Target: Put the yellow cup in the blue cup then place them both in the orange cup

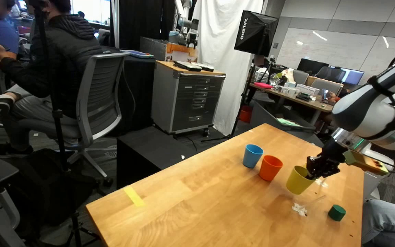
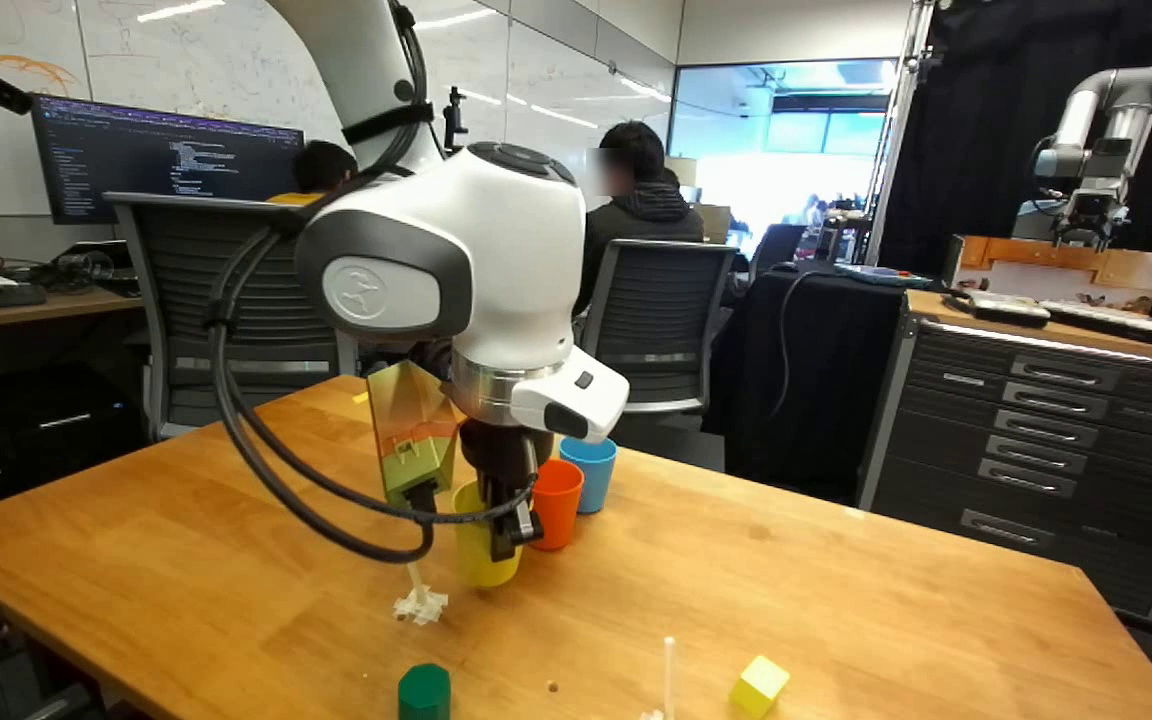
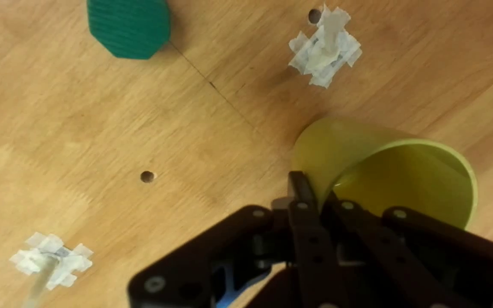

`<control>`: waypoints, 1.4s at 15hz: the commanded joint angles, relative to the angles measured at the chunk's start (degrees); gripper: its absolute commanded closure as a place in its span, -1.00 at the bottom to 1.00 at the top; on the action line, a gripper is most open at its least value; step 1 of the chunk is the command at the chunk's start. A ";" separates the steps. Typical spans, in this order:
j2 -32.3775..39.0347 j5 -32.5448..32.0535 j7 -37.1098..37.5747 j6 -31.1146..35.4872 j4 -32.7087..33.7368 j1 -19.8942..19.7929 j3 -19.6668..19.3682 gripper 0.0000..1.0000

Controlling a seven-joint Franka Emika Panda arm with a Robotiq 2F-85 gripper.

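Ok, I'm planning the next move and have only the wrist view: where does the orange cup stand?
Observer: In both exterior views the orange cup appears between the blue cup and the yellow cup.
Operator: Which way does its mouth face?
Observer: Up; it stands upright.
Operator: I see a green block. Any others?
Observer: Yes, a yellow block, seen in an exterior view.

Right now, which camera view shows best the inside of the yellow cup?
The wrist view: it looks into the open mouth of the yellow cup and shows its wall gripped by the pincer. Both exterior views show mainly its outer side, partly covered by the pincer.
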 commanded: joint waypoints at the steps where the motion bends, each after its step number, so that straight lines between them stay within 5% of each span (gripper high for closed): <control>1: -6.68 -2.13 -2.57 -4.44 -4.59 -0.03 -0.30 0.89; 4: -11.38 -8.00 -1.56 -10.75 -5.72 -2.56 -0.14 0.90; 12: -23.22 -6.10 -0.97 -17.45 -3.76 -3.67 -2.11 0.91; 21: -25.68 -2.07 6.58 -10.38 0.75 1.68 -2.77 0.91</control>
